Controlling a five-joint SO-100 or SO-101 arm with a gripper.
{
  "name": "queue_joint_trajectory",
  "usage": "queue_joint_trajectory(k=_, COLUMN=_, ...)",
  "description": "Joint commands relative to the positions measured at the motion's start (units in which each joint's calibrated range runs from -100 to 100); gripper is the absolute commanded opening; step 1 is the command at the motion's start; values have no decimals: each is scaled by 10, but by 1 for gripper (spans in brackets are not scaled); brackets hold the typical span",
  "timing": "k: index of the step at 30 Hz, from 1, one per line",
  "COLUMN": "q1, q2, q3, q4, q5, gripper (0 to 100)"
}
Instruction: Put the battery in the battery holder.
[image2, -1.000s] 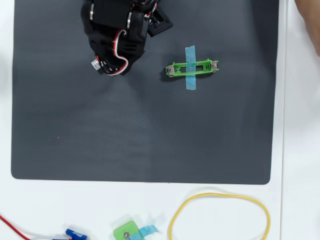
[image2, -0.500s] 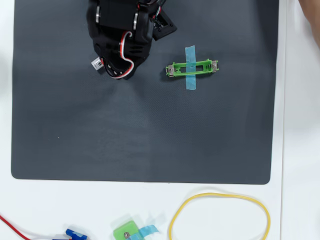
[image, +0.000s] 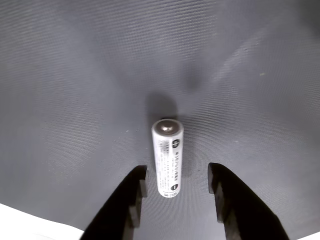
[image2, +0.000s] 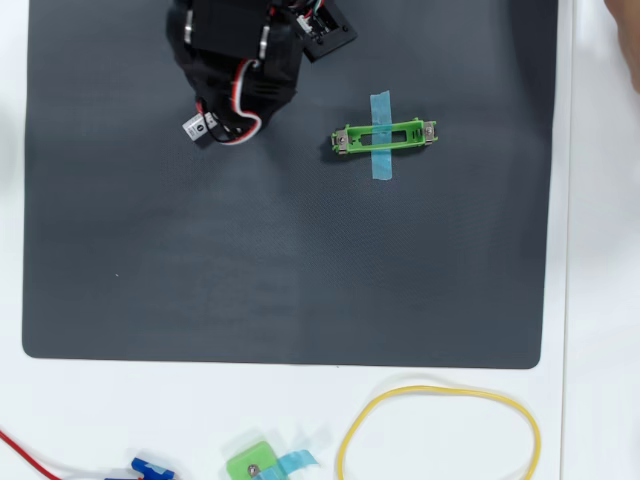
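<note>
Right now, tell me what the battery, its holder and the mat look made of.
Battery: shiny metal cap, glossy white printed wrap. Battery holder: bright-green plastic, apparently, with small silvery metal end contacts. Mat: dark grey, matte, finely woven-looking texture; possibly rubber or fabric.

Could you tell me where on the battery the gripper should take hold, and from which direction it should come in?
Grip the battery across the middle of its round body. In the wrist view it lies on the dark mat, lengthwise between the open gripper fingers, so coming straight down and closing on its long curved sides looks best; the ends offer little to pinch.
</note>
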Motion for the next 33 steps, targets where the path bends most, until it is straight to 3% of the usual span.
queue_joint_trajectory(k=1, q1=27, q2=-1, q3=-14, q4=-1, q5=5, gripper=11)
queue_joint_trajectory(k=33, q1=51, q2=77, q3=-51, q4=-2, q5=12, gripper=11)
